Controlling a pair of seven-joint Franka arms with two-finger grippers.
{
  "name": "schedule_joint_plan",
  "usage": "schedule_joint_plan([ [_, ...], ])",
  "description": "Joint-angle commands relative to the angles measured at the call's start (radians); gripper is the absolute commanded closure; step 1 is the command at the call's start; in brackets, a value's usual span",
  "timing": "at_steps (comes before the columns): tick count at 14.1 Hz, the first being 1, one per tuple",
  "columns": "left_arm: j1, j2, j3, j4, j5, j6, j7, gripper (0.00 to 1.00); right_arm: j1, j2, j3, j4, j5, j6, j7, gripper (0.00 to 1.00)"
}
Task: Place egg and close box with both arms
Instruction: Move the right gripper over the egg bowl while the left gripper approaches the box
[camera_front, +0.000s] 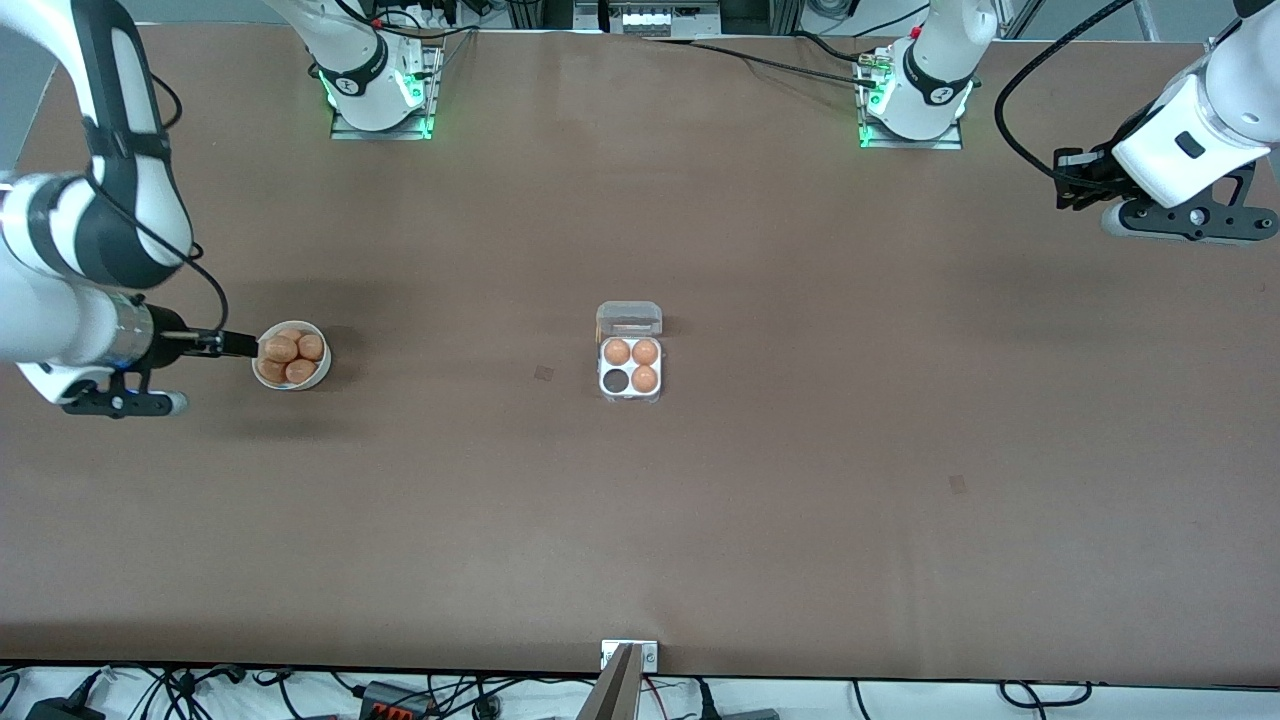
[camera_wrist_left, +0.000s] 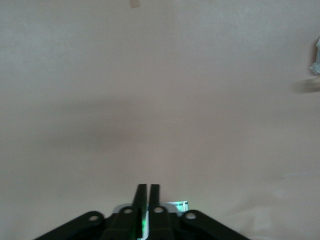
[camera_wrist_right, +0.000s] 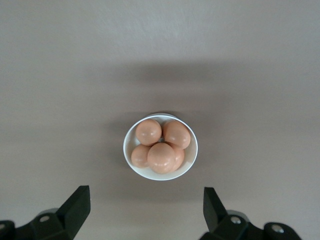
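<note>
We log: box (camera_front: 630, 366) mid-counter, lid open, three eggs, one cell empty | bowl (camera_front: 291, 355) holds the egg (camera_wrist_right: 161, 157) among others | right end effector (camera_wrist_right: 145, 210) wide open above bowl, empty | left end effector (camera_wrist_left: 148, 192) closed, empty, over bare counter (camera_front: 800, 450).

Even overhead light, soft shadows on table (camera_front: 800, 500), wrist views slightly soft.

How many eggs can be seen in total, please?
8: five piled in the white bowl toward the right arm's end, three in the clear box at the table's middle. The pile could hide more.
</note>
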Motion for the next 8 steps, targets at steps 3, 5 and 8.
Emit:
schedule_joint_plan([
  [3, -0.118, 0.049, -0.053, 0.009, -0.043, -0.095, -0.022, 0.99, -0.013, 0.067, 0.006, 0.001, -0.008, 0.012, -0.007, 0.00],
  [5, -0.161, 0.106, -0.116, 0.006, -0.048, -0.052, -0.153, 0.99, -0.013, 0.080, 0.008, -0.002, -0.008, 0.010, -0.008, 0.00],
  [8, -0.176, 0.175, -0.233, 0.003, -0.097, 0.035, -0.289, 0.99, -0.013, 0.088, 0.008, -0.007, -0.007, 0.007, -0.008, 0.00],
])
